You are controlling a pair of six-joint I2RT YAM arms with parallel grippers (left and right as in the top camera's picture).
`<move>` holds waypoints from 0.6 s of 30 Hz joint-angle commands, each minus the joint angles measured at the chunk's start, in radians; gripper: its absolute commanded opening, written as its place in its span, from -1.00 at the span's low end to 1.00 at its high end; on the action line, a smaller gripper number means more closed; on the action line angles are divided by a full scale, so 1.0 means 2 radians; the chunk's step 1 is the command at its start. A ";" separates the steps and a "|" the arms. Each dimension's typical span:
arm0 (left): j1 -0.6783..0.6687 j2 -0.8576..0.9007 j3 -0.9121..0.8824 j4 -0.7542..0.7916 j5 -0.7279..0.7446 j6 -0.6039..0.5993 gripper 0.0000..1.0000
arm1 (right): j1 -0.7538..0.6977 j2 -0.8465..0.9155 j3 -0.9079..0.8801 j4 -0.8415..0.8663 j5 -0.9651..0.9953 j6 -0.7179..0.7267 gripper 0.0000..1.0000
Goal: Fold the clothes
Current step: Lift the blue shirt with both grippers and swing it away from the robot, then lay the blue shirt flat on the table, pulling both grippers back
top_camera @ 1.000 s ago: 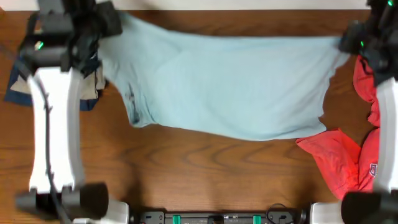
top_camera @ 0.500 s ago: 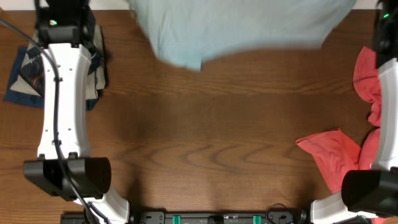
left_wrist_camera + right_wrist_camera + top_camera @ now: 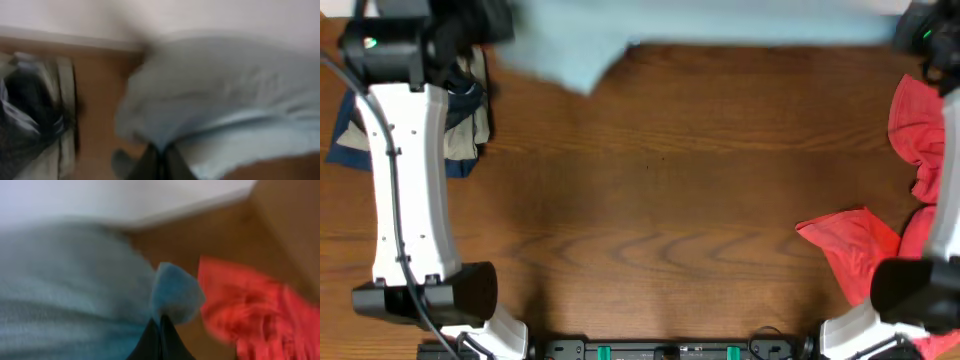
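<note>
A light blue shirt [image 3: 565, 50] is stretched along the far edge of the wooden table [image 3: 660, 200], gripped at both ends. The left gripper [image 3: 159, 152] is pinched tight on the fabric at one end, and the right gripper [image 3: 160, 325] is clamped on a bunched corner at the other. Red garments [image 3: 910, 130] lie at the table's right side, a dark and beige pile of clothes [image 3: 468, 120] at its left. Both wrist views are blurred.

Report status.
Left gripper, right gripper shut on light blue fabric shirt, stretched along far edge. Red crumpled garment right, dark folded clothes left; neither obstructing.
</note>
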 commanded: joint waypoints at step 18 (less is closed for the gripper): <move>-0.033 0.001 -0.347 -0.120 0.019 0.006 -0.88 | -0.018 0.113 -0.152 -0.238 0.020 0.027 -0.98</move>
